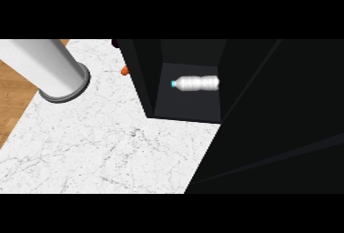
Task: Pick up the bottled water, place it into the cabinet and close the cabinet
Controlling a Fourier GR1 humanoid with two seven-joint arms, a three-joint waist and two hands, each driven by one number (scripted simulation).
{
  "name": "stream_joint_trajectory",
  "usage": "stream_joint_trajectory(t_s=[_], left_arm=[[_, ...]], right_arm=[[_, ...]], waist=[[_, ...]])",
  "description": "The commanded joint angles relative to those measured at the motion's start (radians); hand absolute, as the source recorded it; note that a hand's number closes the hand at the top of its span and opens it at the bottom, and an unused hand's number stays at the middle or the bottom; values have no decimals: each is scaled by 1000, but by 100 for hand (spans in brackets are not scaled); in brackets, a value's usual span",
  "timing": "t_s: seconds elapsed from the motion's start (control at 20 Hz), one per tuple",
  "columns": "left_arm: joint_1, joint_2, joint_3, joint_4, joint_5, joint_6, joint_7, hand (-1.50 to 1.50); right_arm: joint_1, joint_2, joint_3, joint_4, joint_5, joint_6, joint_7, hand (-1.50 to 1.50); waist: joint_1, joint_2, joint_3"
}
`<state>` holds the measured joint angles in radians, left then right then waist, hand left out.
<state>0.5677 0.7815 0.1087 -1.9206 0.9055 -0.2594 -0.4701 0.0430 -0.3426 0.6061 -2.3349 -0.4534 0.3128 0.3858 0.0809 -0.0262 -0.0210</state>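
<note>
Already the clear plastic water bottle (196,83) with its pale blue cap lies on its side inside the black open-fronted cabinet (151,73), on the cabinet's dark floor, cap pointing left toward the inner wall, base end up against the right wall. Head view only, so just this one to go through.

A pale grey cylinder stands at upper left on the white marble counter (101,145); the left hand is out of frame, so fingers there cannot be told. Right hand not visible either; a big black mass fills the right side, probably the cabinet door or body, hard to tell which. A small orange thing (124,70) peeks out beside the cabinet's left edge, unclear what. Wooden floor strip (17,95) at far left.

Judgement: placing looks done, closing the door remains. To do it well, push the door with straight fingers near its free edge, swing along its arc, keep clear of the bottle since it lies on its side and could roll.
</note>
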Motion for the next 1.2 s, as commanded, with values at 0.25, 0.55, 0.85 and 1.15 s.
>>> stream_joint_trajectory(t_s=[0.25,0.55,0.85,1.15], left_arm=[[37,32,68,27,41,-93,-15,-150],[55,35,95,41,50,-146,-31,-150],[72,35,124,86,65,-195,-36,-150],[132,31,201,125,86,-273,-56,-150]], right_arm=[[-200,270,100,59,117,-208,143,150],[-312,301,137,147,-20,-139,297,150],[-511,334,52,267,-183,-77,312,150],[-736,339,-96,515,-337,-224,342,150]], waist=[[25,17,5],[55,29,7],[43,33,11],[8,29,17]])
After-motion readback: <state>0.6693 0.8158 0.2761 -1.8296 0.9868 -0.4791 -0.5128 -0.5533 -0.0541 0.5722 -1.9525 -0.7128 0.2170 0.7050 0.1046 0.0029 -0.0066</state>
